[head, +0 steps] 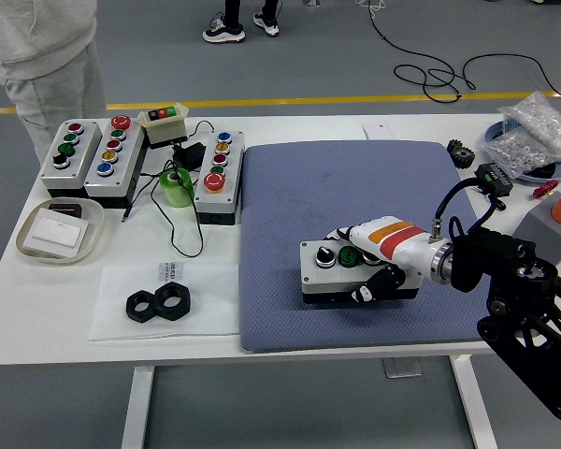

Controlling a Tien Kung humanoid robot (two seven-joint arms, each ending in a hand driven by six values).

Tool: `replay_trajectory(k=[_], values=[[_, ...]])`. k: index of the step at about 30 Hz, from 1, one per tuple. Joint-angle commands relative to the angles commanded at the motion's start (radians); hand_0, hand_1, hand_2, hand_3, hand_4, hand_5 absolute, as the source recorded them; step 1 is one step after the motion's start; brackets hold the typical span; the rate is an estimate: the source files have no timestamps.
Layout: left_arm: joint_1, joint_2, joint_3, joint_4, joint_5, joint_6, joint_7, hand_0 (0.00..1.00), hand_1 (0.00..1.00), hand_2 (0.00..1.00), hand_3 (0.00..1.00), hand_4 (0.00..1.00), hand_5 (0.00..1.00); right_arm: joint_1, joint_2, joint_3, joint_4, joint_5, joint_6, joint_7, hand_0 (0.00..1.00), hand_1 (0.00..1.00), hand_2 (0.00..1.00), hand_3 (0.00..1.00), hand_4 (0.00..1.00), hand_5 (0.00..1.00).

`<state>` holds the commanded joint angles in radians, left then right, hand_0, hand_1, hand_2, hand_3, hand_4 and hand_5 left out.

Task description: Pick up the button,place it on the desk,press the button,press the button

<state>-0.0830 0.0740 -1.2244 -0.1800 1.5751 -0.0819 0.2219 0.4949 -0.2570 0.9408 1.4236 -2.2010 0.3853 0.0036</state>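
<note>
One button box (329, 271) is clasped by the right hand (379, 262), resting on the blue mat (290, 196).
A rigid, fairly heavy case is judged; it is gripped across its end, fingers over top and front. Open mat lies beyond the hand; the tabletop (215, 348) edge is near below it.

The robot's right arm (528, 309) is showing black, angular links with open cut-outs along its lower frame. A silver ring is joining its wrist to the right hand (385, 254), which is wearing a white shell crossed by an orange and a red stripe, with black finger segments underneath. A black cable (458, 201) is looping up from the wrist. The person (42, 56) is wearing a light grey top and light grey trousers.
</note>
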Motion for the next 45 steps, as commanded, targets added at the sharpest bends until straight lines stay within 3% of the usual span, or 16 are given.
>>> replay_trajectory(k=[25,26,31,32,37,38,43,44,45], values=[[0.004,-0.005,0.022,0.000,-0.011,-0.002,-0.005,0.744,0.906,0.955,0.788,0.552,0.998,-0.015,0.002,-0.013,-0.039,0.005,-0.020,0.012,0.204,0.194,0.232,0.377,0.458,0.002],[0.005,-0.005,0.022,0.000,-0.011,-0.001,-0.005,0.745,0.906,0.955,0.788,0.551,0.998,-0.017,0.003,-0.012,-0.041,0.004,-0.020,0.014,0.360,0.316,0.335,0.449,0.550,0.002],[0.009,-0.005,0.017,0.000,-0.004,-0.001,-0.004,0.745,0.906,0.955,0.788,0.551,0.998,-0.019,0.002,-0.009,-0.045,0.000,-0.016,0.023,0.360,0.316,0.335,0.449,0.550,0.002],[0.009,-0.005,0.017,0.000,-0.004,-0.002,-0.004,0.744,0.906,0.955,0.788,0.552,0.998,-0.020,0.003,-0.008,-0.047,0.000,-0.015,0.024,0.501,0.555,0.517,0.539,0.350,0.002],[0.011,-0.005,0.012,0.000,0.004,-0.003,-0.003,0.744,0.906,0.955,0.788,0.552,0.998,-0.021,0.005,-0.006,-0.059,0.001,-0.001,0.037,0.501,0.555,0.517,0.539,0.350,0.002],[0.011,-0.005,0.012,0.000,0.004,-0.003,-0.003,0.743,0.906,0.956,0.787,0.551,0.998,-0.022,0.005,-0.007,-0.062,0.001,0.002,0.039,0.837,0.841,0.855,0.784,0.679,0.002],[0.010,-0.005,0.013,0.000,0.004,-0.003,-0.003,0.743,0.906,0.956,0.787,0.551,0.998,-0.023,0.007,-0.004,-0.074,-0.003,0.029,0.059,0.837,0.841,0.855,0.784,0.679,0.002],[0.009,-0.005,0.013,0.000,0.004,-0.003,-0.003,0.743,0.906,0.955,0.787,0.551,0.998,-0.022,0.006,-0.005,-0.077,-0.004,0.041,0.063,0.907,0.903,0.924,0.855,0.856,0.112],[0.008,-0.005,0.013,0.000,0.004,-0.003,-0.003,0.743,0.906,0.955,0.787,0.551,0.998,-0.021,0.005,-0.006,-0.078,-0.005,0.045,0.065,0.907,0.903,0.924,0.855,0.856,0.112]])
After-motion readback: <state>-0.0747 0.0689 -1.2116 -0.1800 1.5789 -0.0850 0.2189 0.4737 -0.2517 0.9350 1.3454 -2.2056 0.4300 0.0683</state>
